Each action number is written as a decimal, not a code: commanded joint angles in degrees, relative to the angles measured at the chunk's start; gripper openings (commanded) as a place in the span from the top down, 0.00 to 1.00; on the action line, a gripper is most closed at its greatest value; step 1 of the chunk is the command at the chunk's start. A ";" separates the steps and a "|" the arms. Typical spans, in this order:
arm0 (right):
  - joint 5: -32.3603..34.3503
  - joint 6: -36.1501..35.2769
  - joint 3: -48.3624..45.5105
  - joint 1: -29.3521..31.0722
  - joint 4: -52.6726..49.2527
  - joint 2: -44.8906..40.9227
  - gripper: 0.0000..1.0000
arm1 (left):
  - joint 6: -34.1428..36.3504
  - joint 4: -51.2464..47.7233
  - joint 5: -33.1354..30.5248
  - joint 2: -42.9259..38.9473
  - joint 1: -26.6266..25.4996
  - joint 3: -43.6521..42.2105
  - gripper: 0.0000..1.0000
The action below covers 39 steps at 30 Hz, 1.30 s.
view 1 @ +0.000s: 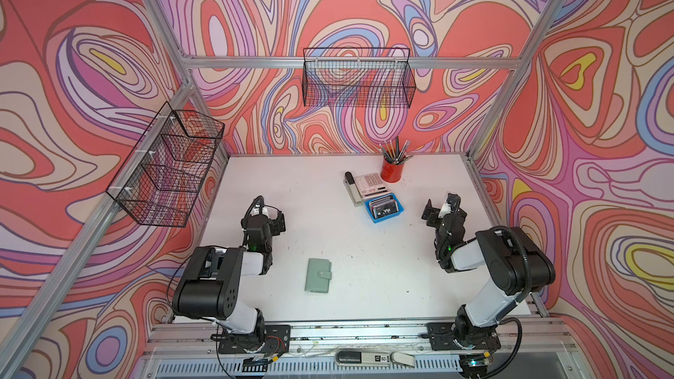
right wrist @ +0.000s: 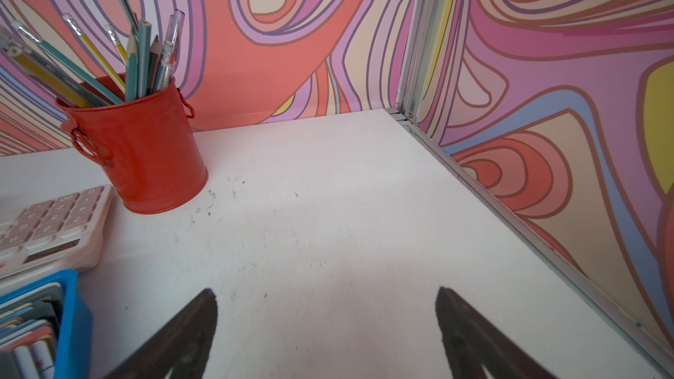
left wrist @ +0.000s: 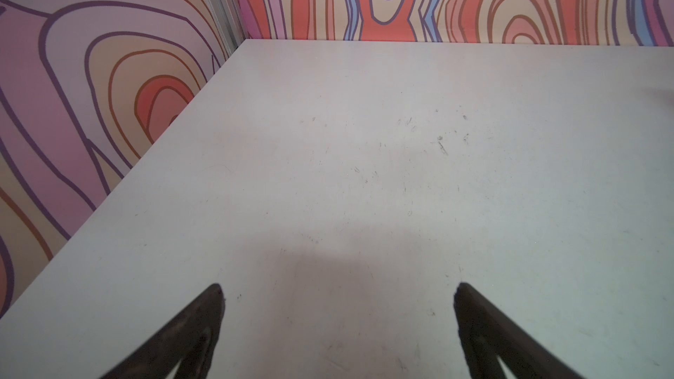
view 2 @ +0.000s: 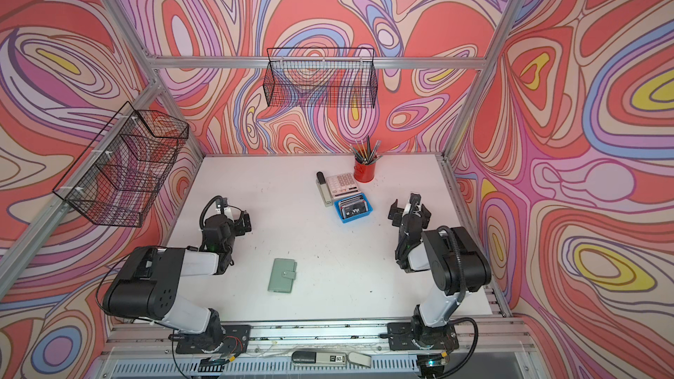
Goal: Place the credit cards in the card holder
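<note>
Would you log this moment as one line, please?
left gripper: open, empty | right gripper: open, empty | credit cards: in blue tray | card holder: closed

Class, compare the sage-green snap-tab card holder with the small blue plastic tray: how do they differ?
The sage-green card holder lies flat and snapped shut; the blue plastic tray is open-topped. The card holder shows no cards; the tray is packed with credit cards. Both rest on the white table.
</note>
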 commanded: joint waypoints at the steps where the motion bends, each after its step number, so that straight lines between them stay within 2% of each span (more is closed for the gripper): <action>1: -0.17 -0.12 0.45 -0.23 0.67 0.51 0.02 | 0.68 1.56 0.42 0.26 0.00 0.46 0.00; 9: -0.08 -0.22 0.32 -0.22 0.95 0.41 0.02 | 0.71 1.60 0.54 0.24 0.00 0.45 0.00; 12: -0.19 -0.75 -1.24 0.05 2.93 -1.16 0.02 | 2.34 2.66 4.13 -0.24 -0.29 -0.44 0.00; 14: 1.99 -1.35 -3.41 0.99 3.48 -5.03 0.02 | 3.85 5.74 3.39 -2.23 -1.51 -2.67 0.00; 16: 3.82 -1.76 -5.81 2.21 3.35 -10.35 0.02 | 4.66 5.49 -0.10 -7.11 -3.28 -4.65 0.00; 19: 4.50 0.57 -8.77 2.41 -0.63 -20.05 0.02 | 4.78 -3.28 -1.68 -16.33 -5.28 -4.70 0.00; 22: 3.26 8.16 -8.59 2.41 -13.94 -33.23 0.02 | -3.34 -21.58 -1.77 -28.08 -5.36 -0.72 0.00; 26: -0.11 26.96 -0.12 2.42 -45.72 -46.63 0.02 | -13.30 -45.15 4.25 -41.12 -5.36 6.90 0.00; 29: -4.21 31.00 5.57 2.41 -61.13 -51.41 0.02 | -20.32 -58.80 8.56 -47.43 -5.36 13.27 0.00; 32: -4.10 37.95 5.95 2.41 -69.02 -55.27 0.02 | -22.18 -57.72 17.68 -52.55 -5.36 11.24 0.00; 34: -9.21 37.74 4.36 2.41 -68.26 -58.56 0.02 | -24.52 -56.12 21.79 -54.69 -5.36 9.71 0.00; 37: -16.92 38.29 2.11 2.41 -65.66 -62.26 0.02 | -35.76 -61.80 16.41 -56.52 -5.36 7.89 0.00; 39: -20.43 39.65 1.24 2.41 -64.93 -63.08 0.02 | -37.84 -64.34 17.01 -57.68 -5.36 7.85 0.00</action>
